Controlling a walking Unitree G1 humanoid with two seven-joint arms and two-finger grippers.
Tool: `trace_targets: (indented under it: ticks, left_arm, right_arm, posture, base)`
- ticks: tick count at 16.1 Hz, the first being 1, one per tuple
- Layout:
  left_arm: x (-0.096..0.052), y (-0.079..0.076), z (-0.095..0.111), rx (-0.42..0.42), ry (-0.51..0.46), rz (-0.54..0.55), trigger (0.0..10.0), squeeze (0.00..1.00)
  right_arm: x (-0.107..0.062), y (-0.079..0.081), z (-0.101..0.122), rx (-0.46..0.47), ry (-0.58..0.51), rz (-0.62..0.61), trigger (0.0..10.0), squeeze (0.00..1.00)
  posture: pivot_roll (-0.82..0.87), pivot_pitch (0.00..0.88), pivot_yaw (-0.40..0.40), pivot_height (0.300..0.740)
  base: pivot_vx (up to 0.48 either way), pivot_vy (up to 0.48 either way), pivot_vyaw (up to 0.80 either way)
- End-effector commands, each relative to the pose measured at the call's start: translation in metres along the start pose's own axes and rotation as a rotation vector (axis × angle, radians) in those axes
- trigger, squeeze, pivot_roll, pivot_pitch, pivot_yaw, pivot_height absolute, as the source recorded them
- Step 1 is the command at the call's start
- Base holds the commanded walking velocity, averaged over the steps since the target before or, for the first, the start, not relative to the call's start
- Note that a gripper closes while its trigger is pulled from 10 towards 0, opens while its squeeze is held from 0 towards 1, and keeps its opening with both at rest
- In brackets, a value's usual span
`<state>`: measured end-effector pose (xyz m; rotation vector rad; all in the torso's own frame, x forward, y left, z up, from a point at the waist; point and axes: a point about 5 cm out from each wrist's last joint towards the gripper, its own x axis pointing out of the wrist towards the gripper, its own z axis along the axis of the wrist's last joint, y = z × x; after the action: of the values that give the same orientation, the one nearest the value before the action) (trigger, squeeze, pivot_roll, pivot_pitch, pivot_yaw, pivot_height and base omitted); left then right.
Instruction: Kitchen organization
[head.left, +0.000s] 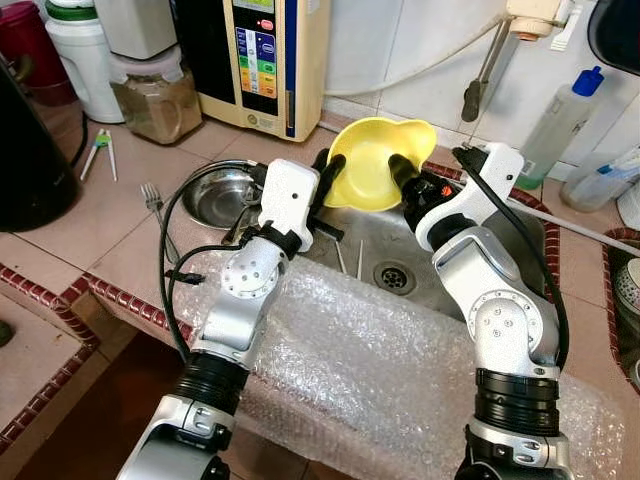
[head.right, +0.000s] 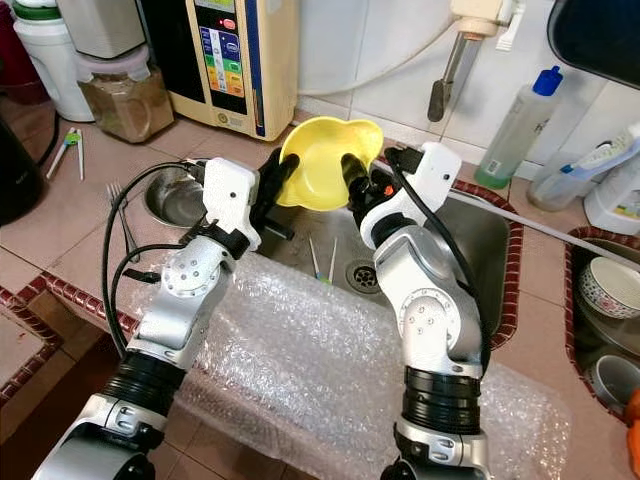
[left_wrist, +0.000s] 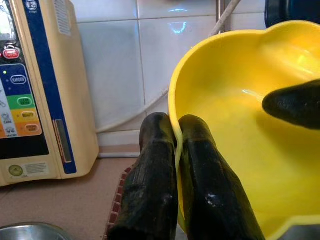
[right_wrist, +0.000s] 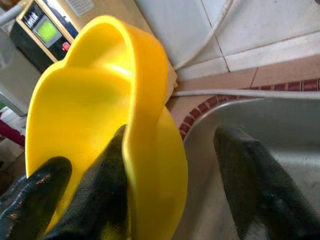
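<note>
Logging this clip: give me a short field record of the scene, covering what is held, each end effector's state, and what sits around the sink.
held item: yellow plastic bowl with wavy rim, tilted on its side above the steel sink
left end effector: shut on the bowl's rim, one finger each side
right end effector: open, one finger inside the bowl against its wall, the other apart over the sink
in sink: two chopsticks by the drain
counter, robot's left: round steel bowl, metal fork
front edge: bubble wrap sheet

White tiled wall (head.left: 400, 50), tan tiled counter (head.left: 100, 220), steel sink (head.right: 480, 240), seemingly daylit
</note>
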<state>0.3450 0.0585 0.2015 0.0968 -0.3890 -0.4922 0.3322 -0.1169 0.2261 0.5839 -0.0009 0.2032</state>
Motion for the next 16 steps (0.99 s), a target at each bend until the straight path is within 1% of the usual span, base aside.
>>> trace_targets:
  ticks: [1,4,6,7,8,9,10,12,13,15,16]
  left_arm:
    - [0.003,-0.001,0.008,0.009,-0.047,0.006,0.0,0.00]
    - [0.003,0.003,0.010,0.018,-0.054,0.024,0.0,0.00]
    - [0.002,0.005,0.009,0.022,-0.056,0.036,0.0,0.00]
    - [0.003,0.004,0.008,0.024,-0.055,0.038,4.7,0.00]
    - [0.003,0.004,0.008,0.033,-0.057,0.039,8.9,0.00]
    - [0.003,0.005,0.008,0.038,-0.058,0.040,10.0,0.00]
    - [0.002,0.006,0.008,0.044,-0.056,0.044,10.0,0.00]
    - [0.000,0.007,0.007,0.049,-0.055,0.047,10.0,0.00]
    - [-0.006,0.008,0.000,0.053,-0.041,0.032,10.0,1.00]
    - [-0.009,0.008,-0.006,0.060,-0.022,0.024,10.0,1.00]
    - [-0.010,0.008,-0.008,0.039,-0.012,0.015,10.0,1.00]
  right_arm:
    - [0.000,-0.008,0.000,0.014,0.021,-0.042,0.0,0.00]
    - [0.002,-0.010,-0.006,0.024,0.068,-0.053,0.0,0.00]
    - [0.003,-0.010,-0.006,0.016,0.074,-0.059,0.0,0.00]
    - [0.004,-0.012,-0.006,0.019,0.077,-0.063,0.0,0.00]
    - [0.004,-0.014,-0.008,0.019,0.081,-0.070,0.0,0.00]
    - [0.004,-0.017,-0.010,0.026,0.087,-0.081,0.0,0.00]
    - [0.004,-0.019,-0.012,0.038,0.092,-0.093,0.0,0.00]
    - [0.003,-0.021,-0.015,0.045,0.096,-0.104,0.0,0.00]
    - [0.003,-0.028,-0.022,0.050,0.111,-0.134,0.0,0.00]
    - [0.004,-0.035,-0.027,0.048,0.119,-0.161,0.0,0.00]
    - [0.004,-0.039,-0.029,0.044,0.121,-0.174,0.0,0.00]
  posture:
    - [-0.02,0.093,-0.058,0.740]
    - [-0.01,0.084,-0.069,0.740]
    - [-0.02,0.065,-0.074,0.740]
    - [-0.01,0.051,-0.076,0.740]
    - [0.00,0.040,-0.075,0.740]
    - [0.01,0.028,-0.074,0.740]
    - [0.01,0.006,-0.074,0.740]
    - [0.02,0.000,-0.072,0.740]
    - [0.03,0.000,-0.065,0.740]
    - [0.05,0.000,-0.065,0.740]
    - [0.05,0.000,-0.061,0.740]
  base:
    - [0.000,0.000,0.00]
    - [0.000,0.000,0.00]
    - [0.000,0.000,0.00]
    - [0.000,0.000,0.00]
    - [0.000,0.000,0.00]
    - [0.000,0.000,0.00]
    - [0.000,0.000,0.00]
    - [0.000,0.000,0.00]
    - [0.000,0.000,0.00]
    - [0.000,0.000,0.00]
    - [0.000,0.000,0.00]
